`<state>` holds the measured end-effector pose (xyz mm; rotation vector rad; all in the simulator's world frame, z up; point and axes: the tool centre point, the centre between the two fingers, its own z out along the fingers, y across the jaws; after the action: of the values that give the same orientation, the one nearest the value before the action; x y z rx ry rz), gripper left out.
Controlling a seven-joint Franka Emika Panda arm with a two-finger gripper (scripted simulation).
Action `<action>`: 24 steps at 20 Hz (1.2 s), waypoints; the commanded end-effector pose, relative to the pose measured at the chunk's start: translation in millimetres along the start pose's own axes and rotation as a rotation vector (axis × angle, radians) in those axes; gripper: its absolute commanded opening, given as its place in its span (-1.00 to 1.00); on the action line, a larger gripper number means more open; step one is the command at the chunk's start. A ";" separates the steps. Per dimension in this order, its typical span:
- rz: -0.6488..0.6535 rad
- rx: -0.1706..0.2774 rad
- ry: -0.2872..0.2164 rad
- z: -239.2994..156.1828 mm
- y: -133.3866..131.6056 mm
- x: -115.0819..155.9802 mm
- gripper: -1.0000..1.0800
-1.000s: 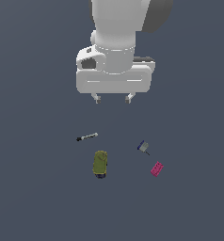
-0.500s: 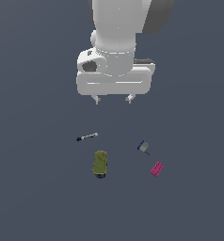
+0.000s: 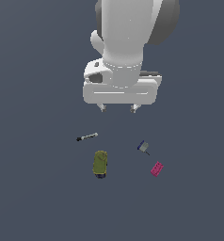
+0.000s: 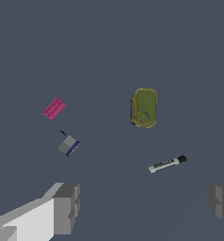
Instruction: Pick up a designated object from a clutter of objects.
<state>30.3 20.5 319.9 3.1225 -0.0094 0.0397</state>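
The fingers (image 3: 118, 108) hang spread apart with nothing between them, high above the table (image 3: 34, 188); in the exterior view their two short tips show just under the white hand, a little above the middle of the frame. In the wrist view one finger (image 4: 67, 208) sits at the lower left and the other at the lower right edge, with only bare table in the gap.

No part of the pick-up looks done. The pink block (image 3: 156, 169) lies flat on the table, lower right of centre in the exterior view and upper left of centre in the wrist view (image 4: 53, 108), untouched and well apart from the fingers. It is the item farthest toward the exterior view's right.

Near the block, up and to its left in the exterior view, lies the small grey-and-blue piece (image 3: 143, 146), close but not touching. The green bag (image 3: 100, 163) lies on its side below the frame's centre, and the thin black-and-silver stick (image 3: 86, 137) lies above and left of it. All four stand clear of each other.

What is left, as I judge it: shifting over the block, descending, closing on it and lifting. The block's bumps are too small here to tell, perhaps, which way gives the best grip.
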 end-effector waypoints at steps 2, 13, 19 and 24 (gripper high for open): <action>0.044 0.001 -0.002 12.2 -10.7 10.5 0.92; 0.241 0.006 -0.008 71.7 -60.9 49.8 0.92; 0.353 0.008 -0.013 109.9 -91.6 66.2 0.92; 0.447 0.009 -0.017 143.8 -117.8 76.3 0.92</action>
<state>107.8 127.2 186.6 3.0668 -0.6591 0.0202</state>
